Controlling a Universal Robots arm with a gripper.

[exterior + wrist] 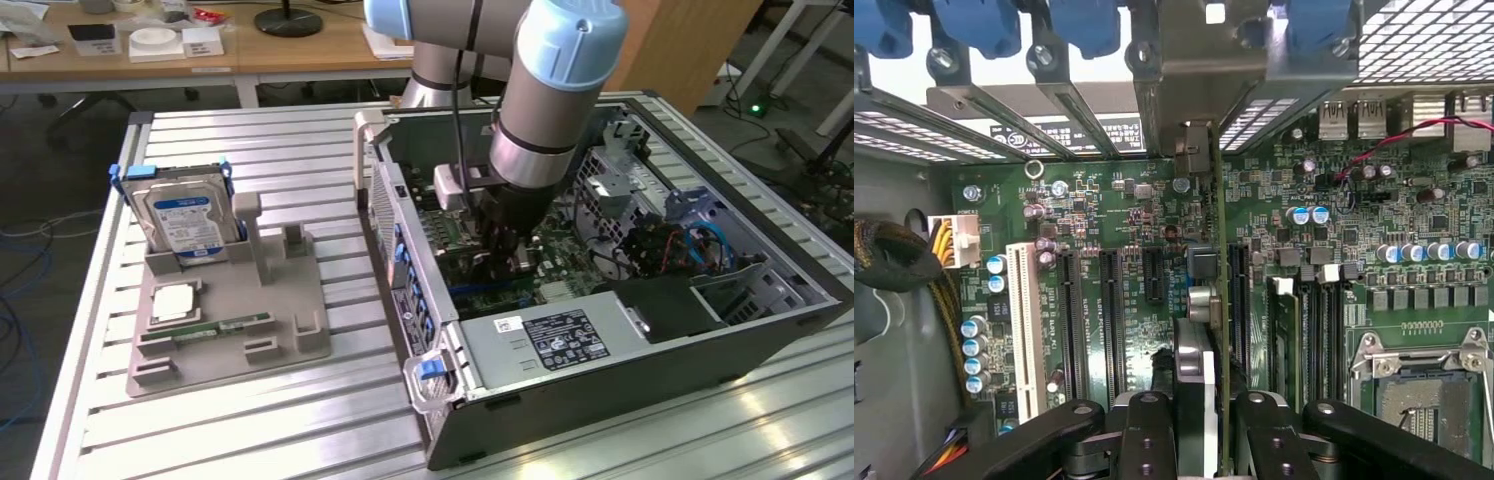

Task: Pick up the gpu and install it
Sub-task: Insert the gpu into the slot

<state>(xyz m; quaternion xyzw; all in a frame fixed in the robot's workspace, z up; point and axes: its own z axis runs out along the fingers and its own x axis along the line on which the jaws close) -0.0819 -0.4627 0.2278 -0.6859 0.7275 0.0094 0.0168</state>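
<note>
Evidently low inside the computer case (641, 360), tool (1199, 435) clamped on the gpu (1194, 365), edge-on at the motherboard (1094, 200) slots. Keep the card square, bracket toward the rear openings; press evenly. Grey holder (287, 330) by the tabletop's (267, 140) edge at the exterior view's left: hard drive (187, 225) upright, memory stick (220, 327) flat.

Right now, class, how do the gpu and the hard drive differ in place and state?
The gpu is inside the computer case, over the motherboard; the hard drive stands outside in the grey holder. The gripper holds the gpu; nothing touches the hard drive. Both stand on edge.
</note>
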